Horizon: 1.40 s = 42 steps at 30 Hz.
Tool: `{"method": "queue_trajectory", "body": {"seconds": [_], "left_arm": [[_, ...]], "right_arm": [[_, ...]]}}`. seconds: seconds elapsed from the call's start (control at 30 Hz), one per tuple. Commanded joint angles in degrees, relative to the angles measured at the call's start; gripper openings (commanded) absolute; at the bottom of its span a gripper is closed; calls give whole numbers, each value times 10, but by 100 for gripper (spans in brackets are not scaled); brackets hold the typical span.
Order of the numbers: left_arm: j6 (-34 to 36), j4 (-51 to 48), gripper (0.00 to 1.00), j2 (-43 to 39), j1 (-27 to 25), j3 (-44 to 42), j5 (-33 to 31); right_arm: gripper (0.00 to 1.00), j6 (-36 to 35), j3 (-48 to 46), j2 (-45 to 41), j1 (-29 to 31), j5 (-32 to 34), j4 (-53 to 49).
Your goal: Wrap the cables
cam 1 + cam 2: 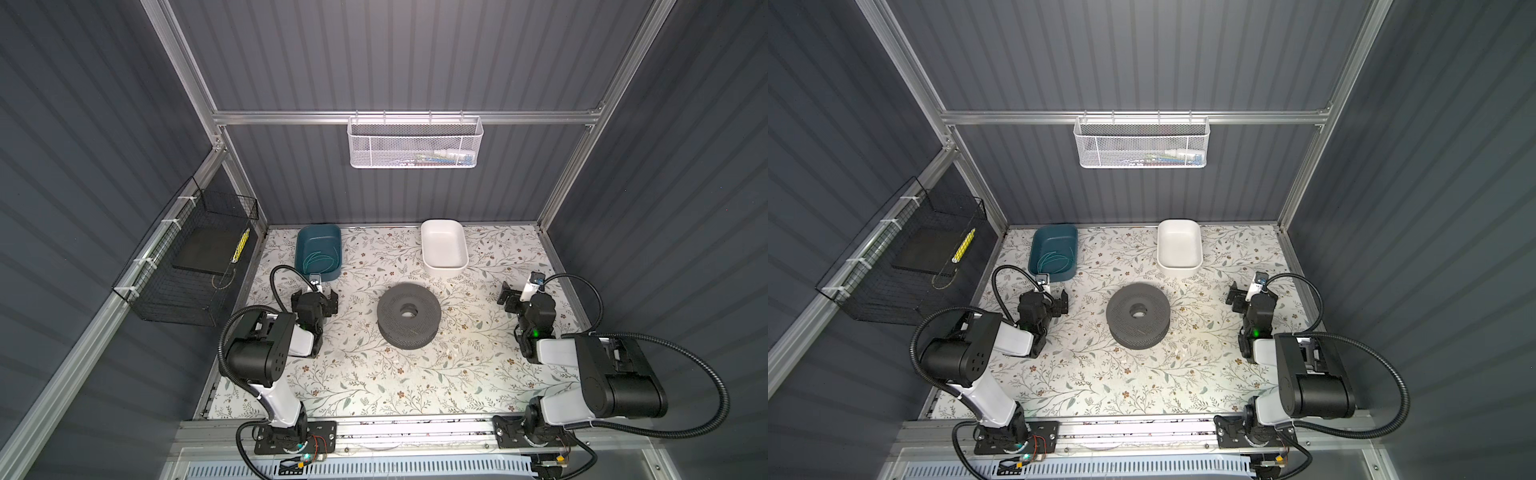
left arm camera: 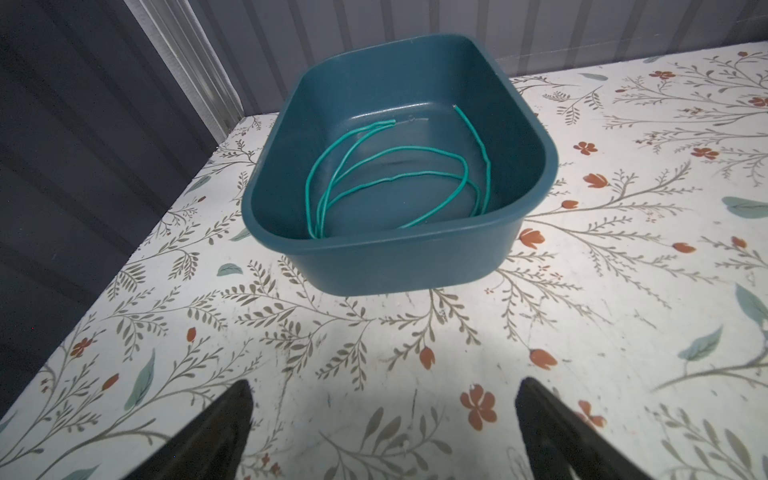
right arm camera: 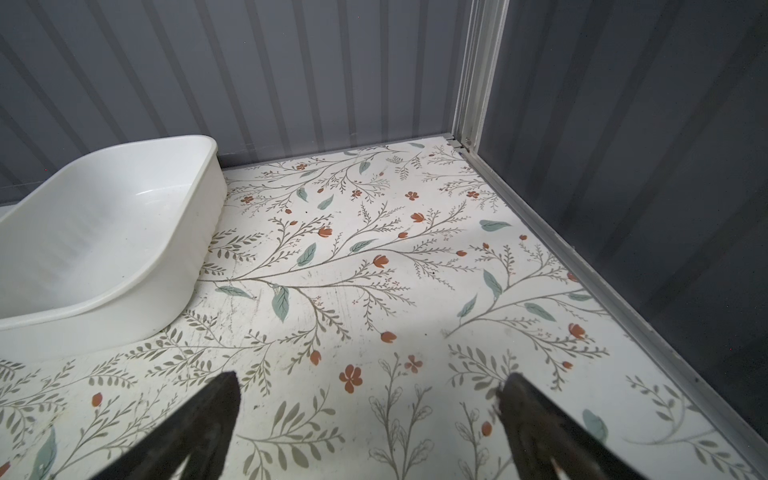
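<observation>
The left arm (image 1: 286, 399) and right arm (image 1: 557, 407) are built alike: glossy white links joined by bulky black motor housings (image 1: 255, 353) with rounded ends, one dotted with small round holes. A ribbed black hose (image 1: 723, 399) runs along each arm in loose loops. Each arm stands on a flat black base plate (image 1: 295, 436); thin red wires (image 1: 318, 442) show at the left one. A small green light (image 1: 536, 333) glows on the right arm. The left gripper (image 2: 386, 382) and right gripper (image 3: 372, 378) have matte black, tapering fingers (image 2: 208, 432), and each carries a small white camera (image 1: 534, 282).
</observation>
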Motion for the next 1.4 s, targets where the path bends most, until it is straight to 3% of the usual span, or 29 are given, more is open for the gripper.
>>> {"method": "queue_trajectory", "body": {"seconds": [0.0, 1.03, 1.17, 1.37], "left_arm": [[-8, -2, 100, -7, 4, 2, 5], [-15, -19, 100, -7, 11, 11, 14], [-32, -67, 99, -6, 42, 34, 74], [-31, -64, 99, -7, 42, 32, 73]], "right_arm": [[99, 4, 7, -6, -1, 1, 1], [99, 4, 7, -6, -1, 1, 0], [99, 4, 7, -6, -1, 1, 0], [99, 4, 7, -6, -1, 1, 0]]}}
